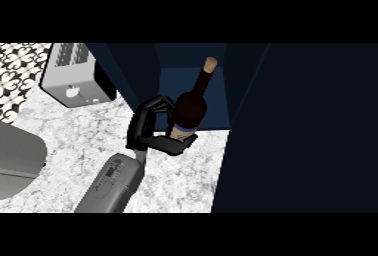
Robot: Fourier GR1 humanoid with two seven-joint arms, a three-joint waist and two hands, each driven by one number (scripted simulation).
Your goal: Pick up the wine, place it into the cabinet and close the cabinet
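A dark wine bottle (190, 107) with a tan cork top and a pale label stands tilted at the mouth of the open navy cabinet (171, 80), neck pointing inward. My left hand (148, 127) is shut on the bottle's lower body from the left, fingers arched round its far side and thumb under the label. The bottle's base sits about at the cabinet's front edge, above the marble counter (184, 175). My right hand shows nowhere in the head view.
The cabinet's open door (310, 130) fills the right side as a large dark panel. A silver toaster (74, 75) stands at the back left. A grey rounded object (18, 160) lies at the left edge.
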